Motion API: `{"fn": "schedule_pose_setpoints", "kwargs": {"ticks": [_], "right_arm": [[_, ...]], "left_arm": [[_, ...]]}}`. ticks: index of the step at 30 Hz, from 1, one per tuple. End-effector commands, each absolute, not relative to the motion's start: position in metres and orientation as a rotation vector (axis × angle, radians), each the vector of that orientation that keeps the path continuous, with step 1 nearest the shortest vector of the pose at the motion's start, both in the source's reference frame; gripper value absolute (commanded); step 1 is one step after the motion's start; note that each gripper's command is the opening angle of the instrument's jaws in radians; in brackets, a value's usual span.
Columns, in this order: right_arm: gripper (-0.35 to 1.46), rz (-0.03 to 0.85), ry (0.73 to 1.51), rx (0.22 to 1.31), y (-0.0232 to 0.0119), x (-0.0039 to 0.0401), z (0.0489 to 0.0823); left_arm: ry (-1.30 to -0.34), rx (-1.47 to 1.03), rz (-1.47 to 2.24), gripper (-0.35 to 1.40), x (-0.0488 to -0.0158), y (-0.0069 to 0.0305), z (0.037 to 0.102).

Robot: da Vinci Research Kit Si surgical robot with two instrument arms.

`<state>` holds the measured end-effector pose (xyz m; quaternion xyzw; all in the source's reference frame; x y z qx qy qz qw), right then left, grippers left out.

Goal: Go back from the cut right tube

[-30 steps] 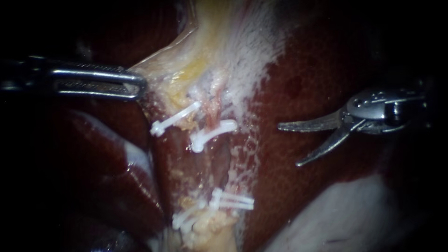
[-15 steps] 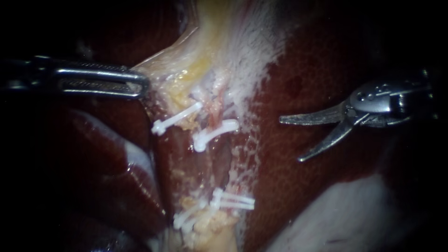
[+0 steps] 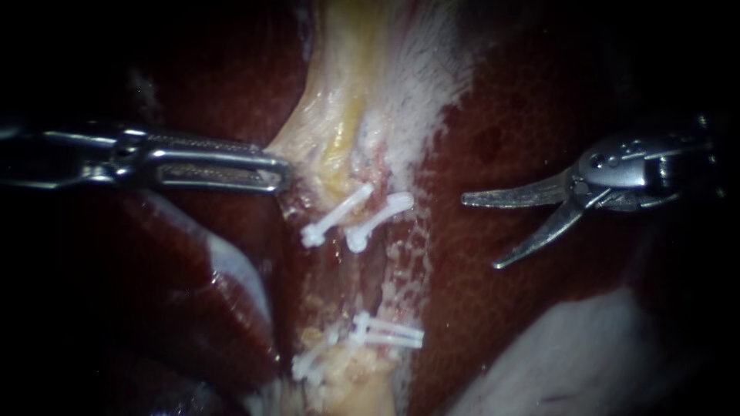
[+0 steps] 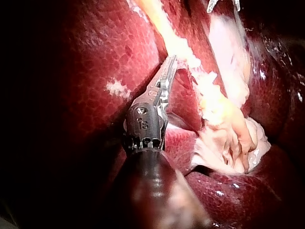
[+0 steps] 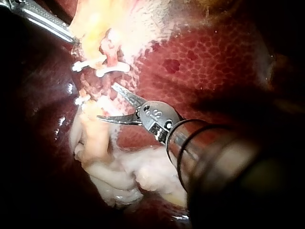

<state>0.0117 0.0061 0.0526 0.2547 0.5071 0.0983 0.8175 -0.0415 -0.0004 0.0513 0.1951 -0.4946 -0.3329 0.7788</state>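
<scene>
endoscope view: right instrument (image 3: 478, 233) well clear of the clips (image 3: 378, 219)
blades apart, retreat seemingly done; left instrument (image 3: 281, 176) clamps yellowish tissue (image 3: 339, 146)

left instrument (image 4: 170, 64) hub: small stamped marks on the round metal face behind the jaws, seen in the left wrist view; too small to give as text.
right instrument (image 5: 107, 101) hub: small stamped marks on the round metal face behind the jaws, seen in the right wrist view; likewise not given as text.
hubs, endoscope view: left one dark, right one glary; any marks there are probably lost in shadow and shine, cannot tell.
shafts: dark and blurred close to both wrist cameras, nothing readable.
clips (image 3: 335, 219): plain white, no print to read.
liver (image 3: 493, 115): bare mottled surface, no label, tag or sign.
</scene>
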Motion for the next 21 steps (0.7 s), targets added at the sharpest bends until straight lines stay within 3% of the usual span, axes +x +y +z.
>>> {"fn": "schedule_pose_setpoints", "kwargs": {"ticks": [1, 21], "right_arm": [[1.31, 0.209, 1.081, 0.544, 0.0061, 0.0117, 0.0526], [1.36, 0.2, 1.084, 0.537, 0.006, 0.0117, 0.0525]], "left_arm": [[-1.066, 0.427, -0.721, -0.35, -0.0416, -0.0006, 0.0514], [-1.066, 0.427, -0.719, -0.35, -0.0418, -0.0006, 0.0515]]}}
